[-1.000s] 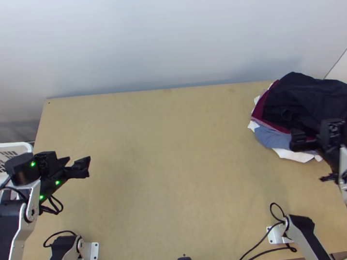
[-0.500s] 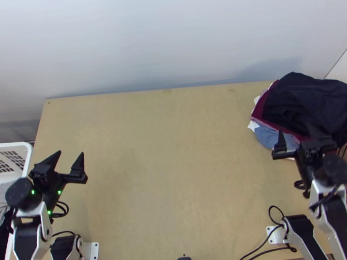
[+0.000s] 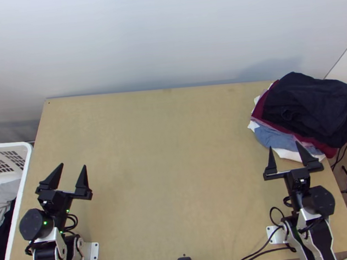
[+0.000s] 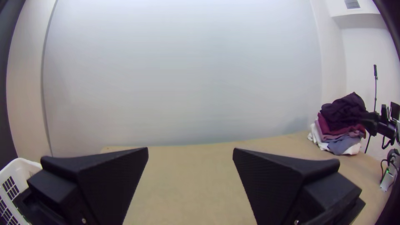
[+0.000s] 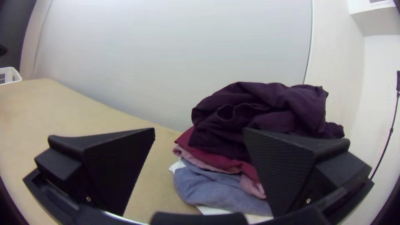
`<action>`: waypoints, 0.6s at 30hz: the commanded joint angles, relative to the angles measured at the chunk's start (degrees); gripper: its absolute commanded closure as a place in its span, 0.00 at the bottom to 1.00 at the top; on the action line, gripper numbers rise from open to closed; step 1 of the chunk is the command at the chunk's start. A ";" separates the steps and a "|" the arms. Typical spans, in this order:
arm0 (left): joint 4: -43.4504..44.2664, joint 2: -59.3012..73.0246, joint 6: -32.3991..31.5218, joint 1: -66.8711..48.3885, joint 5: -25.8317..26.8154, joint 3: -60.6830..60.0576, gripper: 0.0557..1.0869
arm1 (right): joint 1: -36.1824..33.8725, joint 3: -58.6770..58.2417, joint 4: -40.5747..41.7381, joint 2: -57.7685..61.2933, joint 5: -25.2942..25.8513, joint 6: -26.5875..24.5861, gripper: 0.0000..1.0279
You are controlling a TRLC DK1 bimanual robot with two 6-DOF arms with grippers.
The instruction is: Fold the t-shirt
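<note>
Observed drawing-back since the earlier frame of left gripper [image 3: 72,165] and right gripper [image 3: 284,145], both wide and empty. Located presumed t-shirt [image 3: 312,101], dark, bunched, atop clothing pile [image 3: 264,110]; could drag lower layers [image 3: 276,139] off if pinched too deep.

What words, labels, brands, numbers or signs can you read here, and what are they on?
None can be read.
Right hand: small pale marks, too small to tell whether they are print.
Clothes, basket, table: no lettering that I can make out.
</note>
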 commanded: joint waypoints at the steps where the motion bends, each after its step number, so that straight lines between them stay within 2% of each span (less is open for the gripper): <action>1: -0.79 -4.16 -0.38 0.34 0.35 -3.89 0.04 | -1.62 -3.91 1.90 -4.19 0.24 0.39 0.04; 10: -1.15 -4.16 -1.79 0.34 0.27 -6.53 0.04 | -2.06 -5.50 0.49 -4.27 -0.90 -0.14 0.04; 13: -2.82 -4.08 -0.03 0.60 0.27 -7.23 0.04 | -2.14 -5.50 -2.94 -3.92 -1.34 -1.02 0.04; 18: -3.43 -3.99 0.58 0.42 0.27 -7.14 0.04 | -3.38 -5.41 -3.64 -3.92 -3.27 -0.31 0.04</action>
